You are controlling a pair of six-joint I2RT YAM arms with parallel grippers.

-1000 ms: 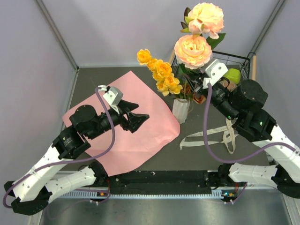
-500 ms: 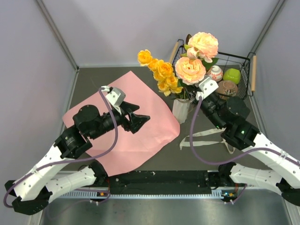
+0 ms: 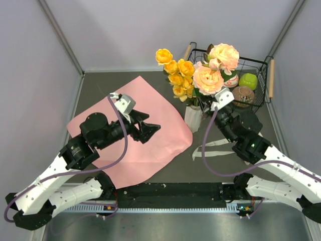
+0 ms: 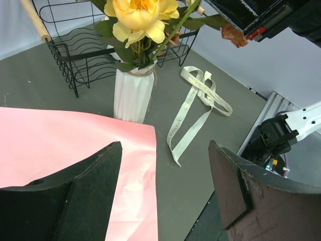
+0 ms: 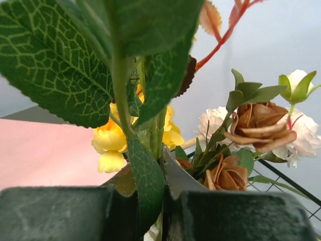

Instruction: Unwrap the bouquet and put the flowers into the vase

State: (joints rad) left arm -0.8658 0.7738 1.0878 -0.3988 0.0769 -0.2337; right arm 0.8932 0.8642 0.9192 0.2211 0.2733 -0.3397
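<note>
The white ribbed vase (image 3: 193, 118) (image 4: 132, 93) stands just right of the bouquet's pink wrapping sheet (image 3: 131, 131), which lies flat on the table. A spray of yellow roses (image 3: 176, 73) (image 4: 138, 15) stands in the vase. My right gripper (image 3: 205, 104) (image 5: 163, 176) is shut on the green stem (image 5: 161, 129) of the peach-pink rose spray (image 3: 208, 80), right above the vase. The stem slants down to the vase mouth. My left gripper (image 3: 149, 129) (image 4: 164, 148) hovers open over the sheet's right part, with nothing between its fingers.
A black wire basket (image 3: 255, 63) (image 4: 80, 52) with wooden handles stands behind the vase and holds small bowls and a green ball (image 3: 248, 81). The loose beige ribbon (image 3: 220, 146) (image 4: 196, 103) lies right of the sheet. Grey walls close in the table.
My right arm has brought the peach-pink rose spray down and back toward the vase. The yellow spray now stands more upright. My left arm has barely moved.
</note>
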